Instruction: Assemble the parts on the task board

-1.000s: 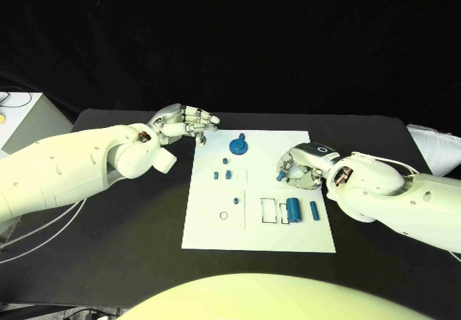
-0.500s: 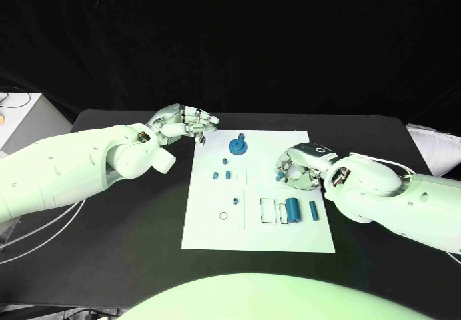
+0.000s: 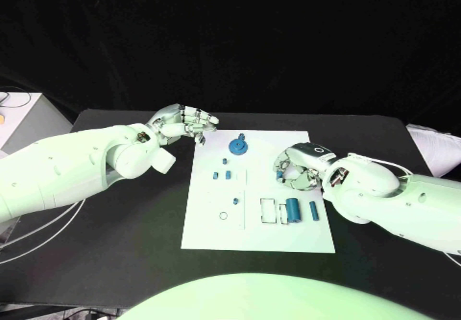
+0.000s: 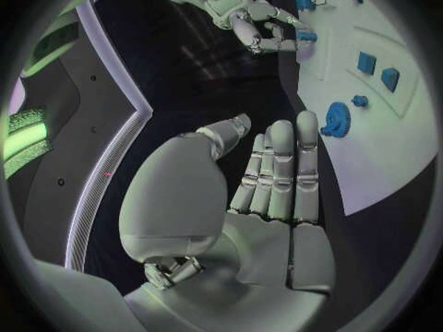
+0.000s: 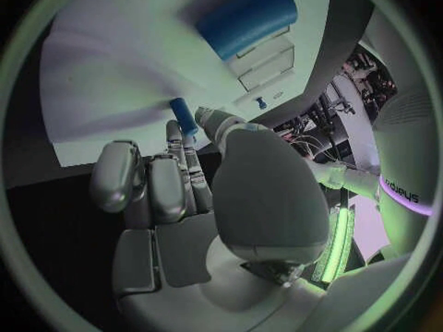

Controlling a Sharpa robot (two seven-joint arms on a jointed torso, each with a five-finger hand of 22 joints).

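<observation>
The white task board lies in the middle of the table. My right hand hovers over the board's right side and pinches a small blue peg between thumb and finger. A large blue cylinder and a thinner one lie on the board just in front of that hand. A blue gear-like wheel sits near the board's far edge. My left hand hangs by the board's far left corner, fingers loosely bent, holding nothing.
Several small blue pieces and a tiny ring are scattered on the board's left half. A black rectangular frame lies beside the large cylinder. Black table surrounds the board, with a white box at its far left.
The right hand has edged slightly to the left with the small blue peg. The left hand has not moved.
</observation>
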